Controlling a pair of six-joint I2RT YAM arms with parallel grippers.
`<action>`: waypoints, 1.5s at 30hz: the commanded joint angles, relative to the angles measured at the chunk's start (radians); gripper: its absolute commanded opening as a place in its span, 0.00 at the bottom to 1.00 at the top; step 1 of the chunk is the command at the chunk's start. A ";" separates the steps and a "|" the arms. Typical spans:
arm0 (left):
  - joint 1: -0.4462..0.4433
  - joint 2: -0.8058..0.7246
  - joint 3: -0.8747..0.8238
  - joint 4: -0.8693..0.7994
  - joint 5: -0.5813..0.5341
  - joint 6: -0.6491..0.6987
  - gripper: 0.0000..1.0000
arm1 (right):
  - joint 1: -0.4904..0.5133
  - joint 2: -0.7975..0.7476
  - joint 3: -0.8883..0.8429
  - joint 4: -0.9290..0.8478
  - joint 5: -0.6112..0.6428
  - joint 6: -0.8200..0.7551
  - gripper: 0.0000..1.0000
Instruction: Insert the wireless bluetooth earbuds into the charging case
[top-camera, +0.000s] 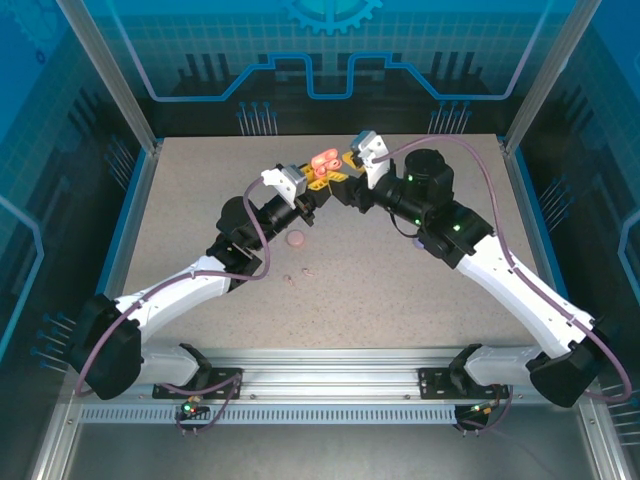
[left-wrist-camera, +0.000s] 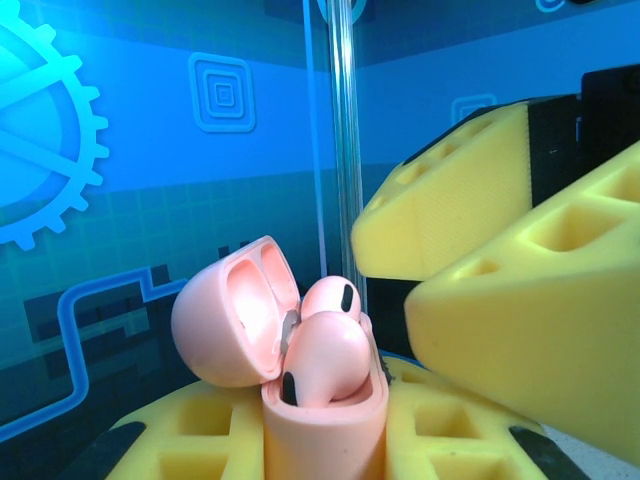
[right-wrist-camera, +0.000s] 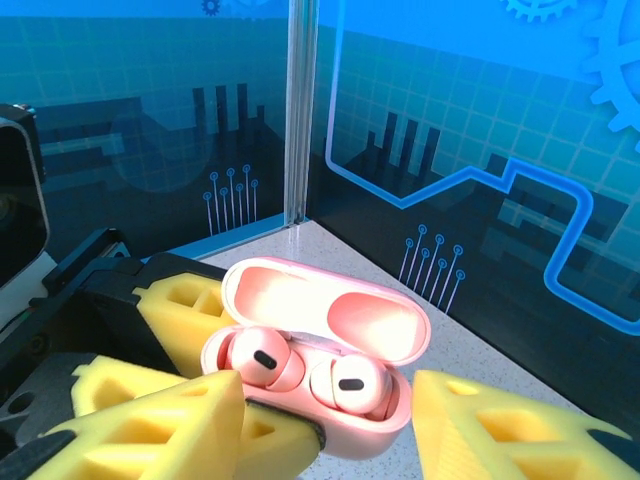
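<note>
The left gripper (left-wrist-camera: 325, 440) was clenched on the pink charging case (right-wrist-camera: 330, 320), its lid open and both pale pink earbuds (right-wrist-camera: 262, 358) seated inside. The right gripper (right-wrist-camera: 340, 410) crowded in close, its jaws released, one at either side of the case. A small round pink object (top-camera: 296, 239) lay on the speckled beige tabletop (top-camera: 400, 300), nearer the arm bases. Blue circuit-patterned walls (right-wrist-camera: 480, 120) and an aluminium post (right-wrist-camera: 300, 110) stood behind.

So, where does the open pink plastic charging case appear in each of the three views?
Top external: the open pink plastic charging case is at the far centre of the speckled beige table.
Left wrist: bottom centre, lid swung open to the left.
Right wrist: lower centre, lid raised behind.
Shared landmark: the left claw with yellow ribbed fingers, shut on the case's base.
</note>
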 joint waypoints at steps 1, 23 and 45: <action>-0.007 0.010 0.041 0.049 0.004 -0.009 0.00 | 0.016 -0.039 -0.015 -0.005 0.015 0.008 0.51; -0.008 0.030 -0.002 0.073 0.028 -0.005 0.00 | -0.105 0.177 0.446 -0.451 0.109 0.284 0.59; -0.007 0.112 0.014 0.036 0.148 -0.039 0.00 | -0.260 0.678 1.033 -0.922 -0.248 0.363 0.09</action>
